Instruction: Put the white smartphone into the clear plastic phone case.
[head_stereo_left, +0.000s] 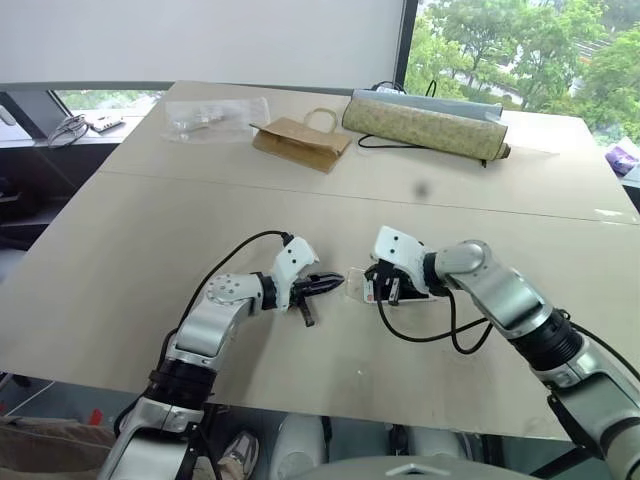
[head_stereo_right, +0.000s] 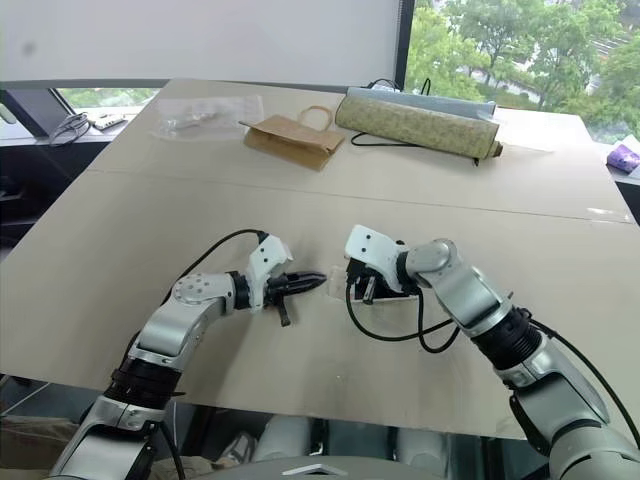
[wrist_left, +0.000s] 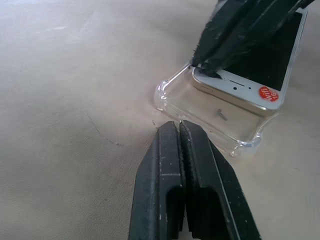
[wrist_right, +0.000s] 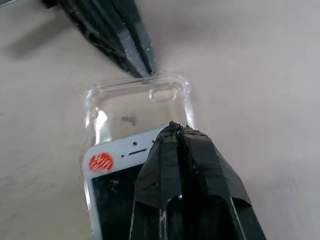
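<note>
The white phone (wrist_right: 112, 165) lies part way into the clear case (wrist_right: 137, 107) on the tabletop (head_stereo_left: 200, 220), between my two arms. Its top end, the one with the speaker slot and a round red sticker (wrist_right: 101, 163), sits inside the shell, but a stretch of bare case floor still shows between that end and the case's far wall, where the camera cutout is. So the phone's long axis runs along the case's long axis, and what remains, as I judge it, is a slide along that line toward the cutout end.

My right jaws (wrist_right: 175, 131) are pressed together and hold nothing; their tip rests on the phone's face near its top edge, on the side away from the sticker. That arm is the nearer one to the phone and sits behind it on the sliding line.

My left jaws (wrist_left: 179, 131) are closed too, with nothing between them, and their tip sits right at the outside of the case's end wall, touching or very nearly. From there they face the phone head on, so they can brace the shell while the right tip pushes toward them. The risk I see is the phone's edge riding up over the case lip instead of seating.
</note>
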